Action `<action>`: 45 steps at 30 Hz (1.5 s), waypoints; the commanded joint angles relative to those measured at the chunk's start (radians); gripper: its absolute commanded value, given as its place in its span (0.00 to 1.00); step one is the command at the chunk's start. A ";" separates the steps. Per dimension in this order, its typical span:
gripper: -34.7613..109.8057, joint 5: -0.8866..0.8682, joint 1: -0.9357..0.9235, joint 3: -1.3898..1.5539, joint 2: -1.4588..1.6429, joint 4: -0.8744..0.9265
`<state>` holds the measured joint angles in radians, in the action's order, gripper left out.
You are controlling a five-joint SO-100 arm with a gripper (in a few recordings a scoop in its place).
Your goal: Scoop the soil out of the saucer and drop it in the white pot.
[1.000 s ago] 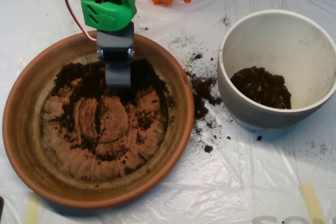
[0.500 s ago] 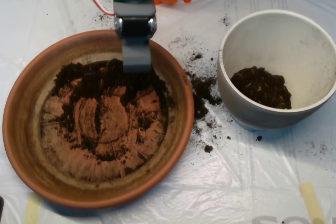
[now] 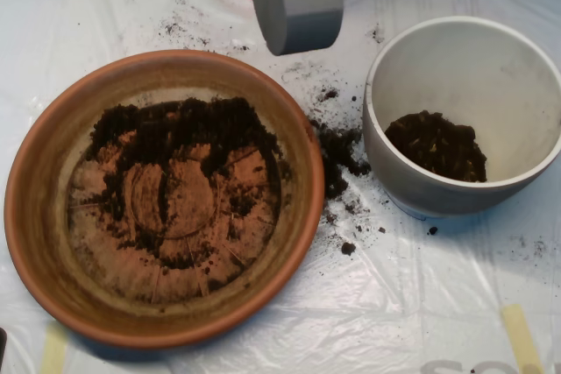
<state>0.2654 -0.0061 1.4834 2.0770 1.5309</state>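
The saucer took up the left and centre of the frame, and its ridged, pale-stained bottom lay bare over most of the middle and lower part. The soil that was left in it sat mainly as a dark band along the upper half of the floor, with thinner trails and crumbs curving down the left and centre. The white pot stood at the right, just beside the saucer but apart from it, and held a modest heap of earth on its floor, well below the rim. By that reckoning the job looked partly done: some loads were in the pot, and a fair share remained to be lifted. Spilled soil lay on the plastic sheet in the narrow gap between the two rims, with finer scatter above the saucer. The grey scoop hung at the upper centre of the frame, over the sheet between saucer and pot, touching neither; whether it carried soil could not be told from above. The room to the right of it looked open as far as the pot's near rim, the one edge a crossing would have to clear. Strips of tape marked the sheet at the lower right corner.
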 commanded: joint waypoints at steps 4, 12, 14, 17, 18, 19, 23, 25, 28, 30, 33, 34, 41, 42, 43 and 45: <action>0.24 0.000 0.048 -0.318 -0.137 0.086; 0.24 0.011 0.210 -0.400 -0.256 0.101; 0.24 0.029 0.267 -0.428 -0.299 0.110; 0.24 0.067 0.359 -0.430 -0.337 0.104; 0.24 0.075 0.382 -0.433 -0.350 0.103; 0.24 0.083 0.402 -0.433 -0.360 0.101; 0.24 0.089 0.439 -0.428 -0.396 0.080; 0.28 0.081 0.440 -0.431 -0.407 0.072; 0.38 0.071 0.439 -0.451 -0.439 0.081; 0.45 0.071 0.439 -0.440 -0.448 0.083; 0.51 0.077 0.440 -0.411 -0.442 0.083; 0.52 0.080 0.439 -0.400 -0.436 0.083; 0.53 0.069 0.433 -0.308 -0.365 0.055; 0.53 0.043 0.417 -0.305 -0.347 0.048; 0.53 0.012 0.391 -0.302 -0.322 0.035; 0.54 -0.043 0.314 -0.307 -0.278 0.018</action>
<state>0.2715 0.3804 1.1842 1.6506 1.5754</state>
